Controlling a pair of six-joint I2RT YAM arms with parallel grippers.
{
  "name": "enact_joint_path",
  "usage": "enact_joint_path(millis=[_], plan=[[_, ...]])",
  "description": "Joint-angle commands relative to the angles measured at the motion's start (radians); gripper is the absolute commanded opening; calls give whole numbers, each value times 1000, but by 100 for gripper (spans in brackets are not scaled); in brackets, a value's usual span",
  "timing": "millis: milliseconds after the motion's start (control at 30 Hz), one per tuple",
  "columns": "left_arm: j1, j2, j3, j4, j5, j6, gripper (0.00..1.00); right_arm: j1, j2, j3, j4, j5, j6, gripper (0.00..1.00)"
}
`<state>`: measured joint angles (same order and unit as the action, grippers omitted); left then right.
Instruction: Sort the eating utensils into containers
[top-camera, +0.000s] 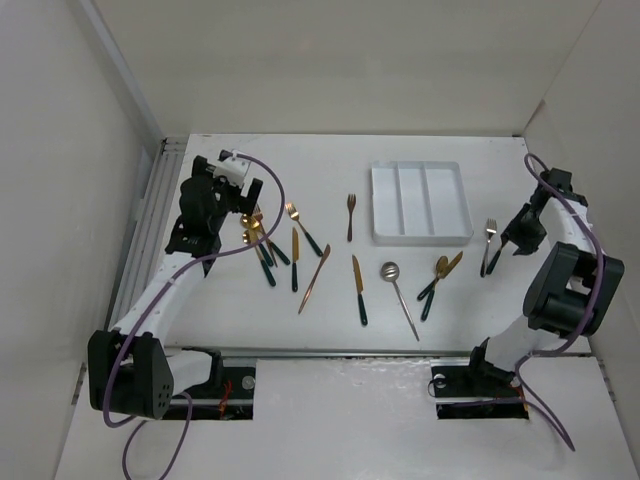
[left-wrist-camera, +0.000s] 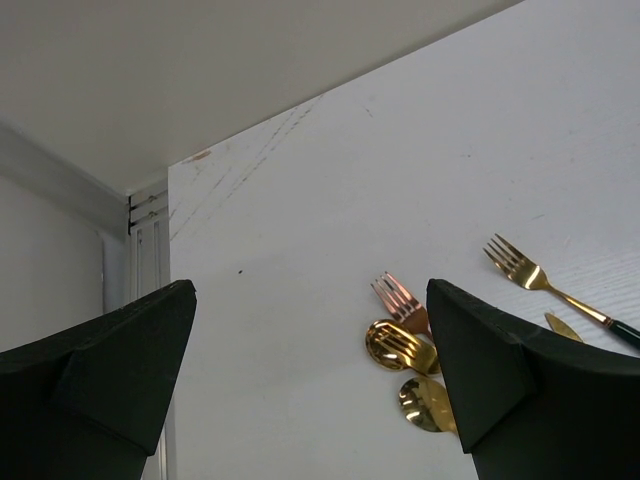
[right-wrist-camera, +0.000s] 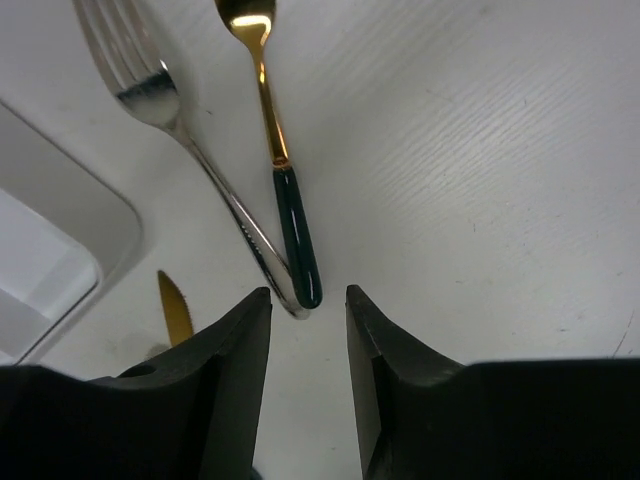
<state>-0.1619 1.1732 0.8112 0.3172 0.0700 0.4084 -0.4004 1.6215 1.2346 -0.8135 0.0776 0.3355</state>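
Cutlery lies loose on the white counter (top-camera: 330, 326), and the white rectangular plastic tray (top-camera: 421, 239), divided into three long compartments, shows nothing in it from above. Just right of the tray's near corner, the right fingers (right-wrist-camera: 225, 390) stand at a narrow gap. They are not shut, and bare counter shows between them, so they have hold of nothing. Two handle ends sit right at the mouth of that gap: a plain silver fork (right-wrist-camera: 150, 85) and a gold spoon with a dark green handle (right-wrist-camera: 290, 230). The two meet there, touching or crossing. Well to the left of the tray, the left fingers (left-wrist-camera: 500, 390) are spread as wide as they go and empty, poised over a heap of gold and copper-toned forks and spoons (left-wrist-camera: 398, 335).

The likeliest trouble is a double pick: both handle ends lie inside the same gap, so closing here could pinch fork and spoon together, and they probably belong in different compartments. A pinch on one alone could flick the other aside — towards the tray wall or off the counter's right side. Both pieces are thin, flat and smooth, so the tips may ride over them and close on nothing. A hold at the very end of a handle would also let the head droop and catch the tray rim.

No brand, label or writing can be read anywhere.
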Motion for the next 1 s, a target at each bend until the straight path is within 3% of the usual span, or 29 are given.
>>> enact_joint_path(millis=[0, 167, 833, 967], plan=[[-2, -21, -17, 89, 2, -13, 100, -2, 11, -43, -15, 2, -18, 42], [-2, -21, -26, 100, 11, -13, 100, -2, 99, -43, 5, -58, -46, 40], [16, -12, -26, 100, 2, -40, 100, -2, 253, 42, 14, 50, -46, 33], [16, -21, -26, 91, 2, -40, 100, -2, 271, 42, 33, 50, -55, 19]])
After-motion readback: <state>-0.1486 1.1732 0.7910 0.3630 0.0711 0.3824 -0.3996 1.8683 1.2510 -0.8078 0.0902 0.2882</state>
